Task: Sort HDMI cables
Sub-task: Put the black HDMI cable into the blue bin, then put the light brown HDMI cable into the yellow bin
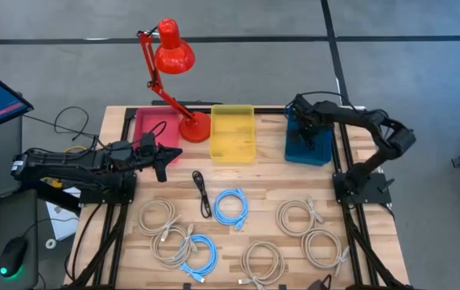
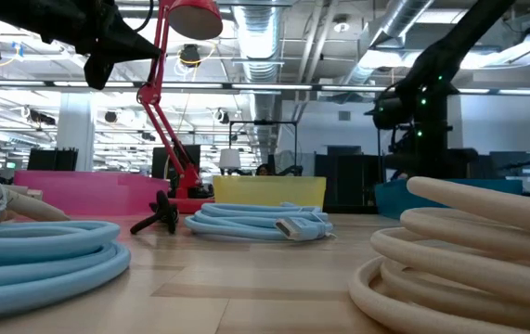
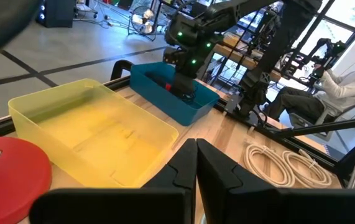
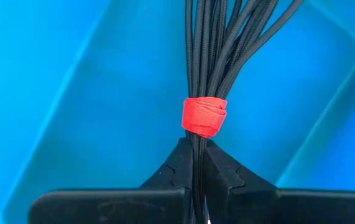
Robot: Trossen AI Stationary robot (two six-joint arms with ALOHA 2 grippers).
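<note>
The wooden table (image 1: 238, 181) holds three bins in a row at its far edge: pink bin (image 1: 151, 129), yellow bin (image 1: 233, 133), blue bin (image 1: 302, 149). A red desk lamp (image 1: 173, 56) stands between the pink and yellow ones.

The right claw (image 4: 197, 155) is down inside the blue bin. Its fingers are pinched tight on a black cable bundle (image 4: 211, 50), and a red band (image 4: 204, 116) wraps the bundle just past the fingertips.

The left claw (image 1: 163, 155) hangs by the pink bin, fingers pressed together with nothing in them.

Nearer the front than both claws lie the loose cables: beige coils (image 1: 298, 217), light blue coils (image 1: 231, 206), and a second black bundle (image 1: 202, 193) just beside the left claw.
</note>
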